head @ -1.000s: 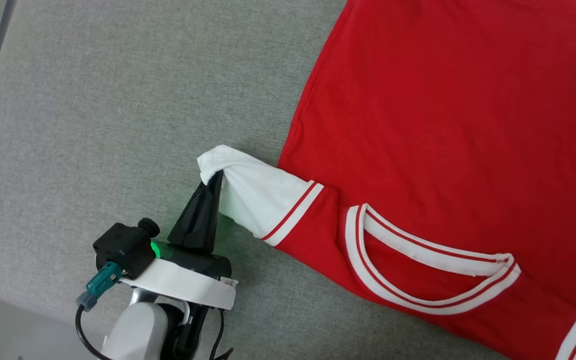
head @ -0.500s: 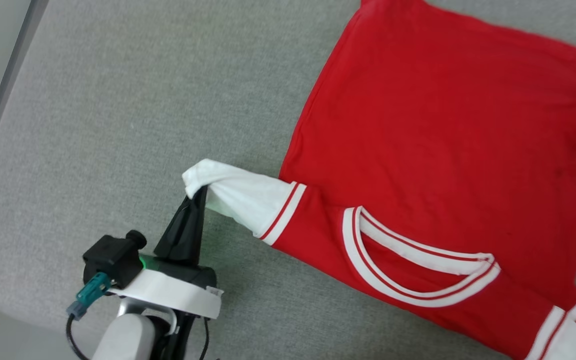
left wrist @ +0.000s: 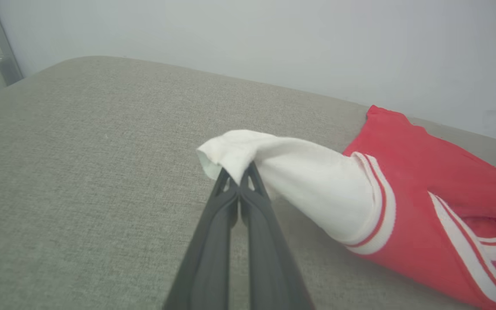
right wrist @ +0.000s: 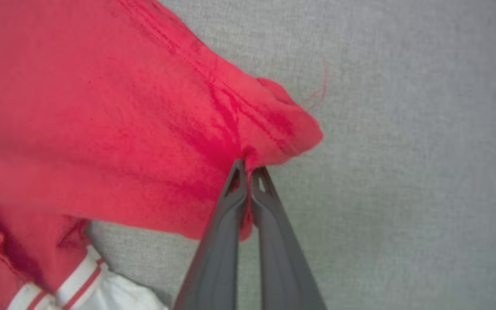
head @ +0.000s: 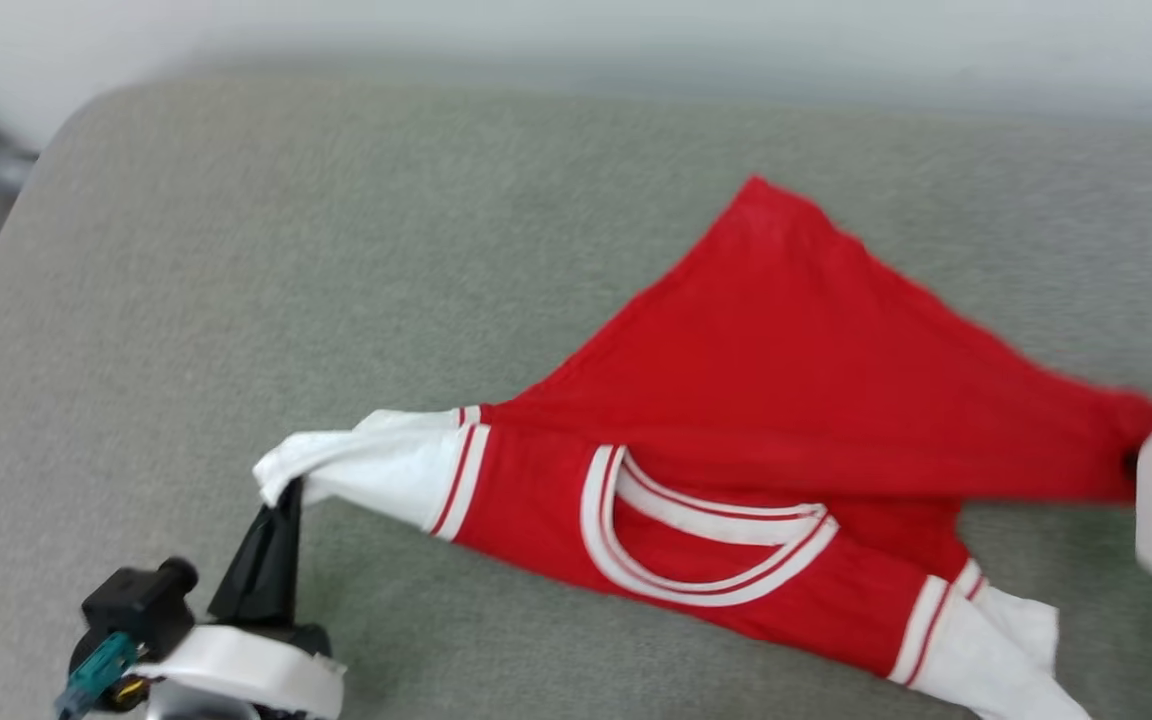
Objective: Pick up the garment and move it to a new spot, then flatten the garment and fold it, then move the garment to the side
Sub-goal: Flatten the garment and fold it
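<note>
Head view?
– One red jersey [head: 786, 400] on the grey cushion [head: 236, 250], partly lifted, long axis left to right. Left gripper [head: 279, 495] at its left end.
Left wrist view?
– Jaws pressed together, pinching the white sleeve [left wrist: 299, 172] tip; jersey trails off to their right.
Right wrist view?
– Right gripper [right wrist: 248, 165] pinches a red hem corner [right wrist: 291, 125]; cloth spreads to its left. Each arm nearest its own end.
Count?
– One jersey, two white sleeves, two grippers.
</note>
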Controlling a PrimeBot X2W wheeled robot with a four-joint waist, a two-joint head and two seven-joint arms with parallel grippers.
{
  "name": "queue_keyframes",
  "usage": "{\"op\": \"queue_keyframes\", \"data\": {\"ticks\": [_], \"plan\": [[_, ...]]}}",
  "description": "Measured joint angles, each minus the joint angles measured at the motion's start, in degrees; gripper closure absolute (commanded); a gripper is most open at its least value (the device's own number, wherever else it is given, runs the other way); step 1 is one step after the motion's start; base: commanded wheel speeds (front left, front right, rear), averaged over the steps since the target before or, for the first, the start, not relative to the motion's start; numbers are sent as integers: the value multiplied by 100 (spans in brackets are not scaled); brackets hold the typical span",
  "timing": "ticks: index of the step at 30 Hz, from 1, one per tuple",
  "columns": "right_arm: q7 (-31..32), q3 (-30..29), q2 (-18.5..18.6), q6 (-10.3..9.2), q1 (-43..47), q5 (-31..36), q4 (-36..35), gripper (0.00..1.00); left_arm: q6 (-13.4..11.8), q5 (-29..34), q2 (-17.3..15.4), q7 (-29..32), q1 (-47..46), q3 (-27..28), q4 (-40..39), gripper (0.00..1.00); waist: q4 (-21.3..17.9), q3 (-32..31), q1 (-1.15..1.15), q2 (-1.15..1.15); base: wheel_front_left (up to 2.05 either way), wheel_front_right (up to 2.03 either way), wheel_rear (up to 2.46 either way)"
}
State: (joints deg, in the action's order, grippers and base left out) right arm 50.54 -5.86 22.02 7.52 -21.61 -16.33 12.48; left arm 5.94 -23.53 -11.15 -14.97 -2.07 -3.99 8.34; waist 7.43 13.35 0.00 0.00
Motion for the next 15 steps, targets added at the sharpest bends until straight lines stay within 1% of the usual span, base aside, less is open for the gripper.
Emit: {"op": "queue_keyframes", "data": {"ticks": [2, 4, 8, 12, 15], "plan": [[38, -148, -124, 0, 591, -134, -432, 100, -42, -22, -91, 21, 112, 68, 22, 100, -160, -153, -1, 0, 0, 0, 0], [100, -271, -260, 1, 1148, -135, -811, 100, -65, -37, -154, 92, 191, 99, 23, 100, -321, -289, -1, 0, 0, 0, 0], [143, -571, -746, 0, 2164, -178, -1437, 100, -146, -74, -235, 213, 346, 172, 22, 100, -614, -515, -1, 0, 0, 0, 0], [146, -865, -1321, 0, 3086, -92, -1794, 100, -200, -141, -266, 296, 460, 236, 76, 100, -822, -726, -1, 0, 0, 0, 0], [145, -1011, -1703, 0, 3641, -80, -1871, 100, -218, -169, -278, 324, 507, 248, 110, 100, -931, -835, -1, 0, 0, 0, 0]]}}
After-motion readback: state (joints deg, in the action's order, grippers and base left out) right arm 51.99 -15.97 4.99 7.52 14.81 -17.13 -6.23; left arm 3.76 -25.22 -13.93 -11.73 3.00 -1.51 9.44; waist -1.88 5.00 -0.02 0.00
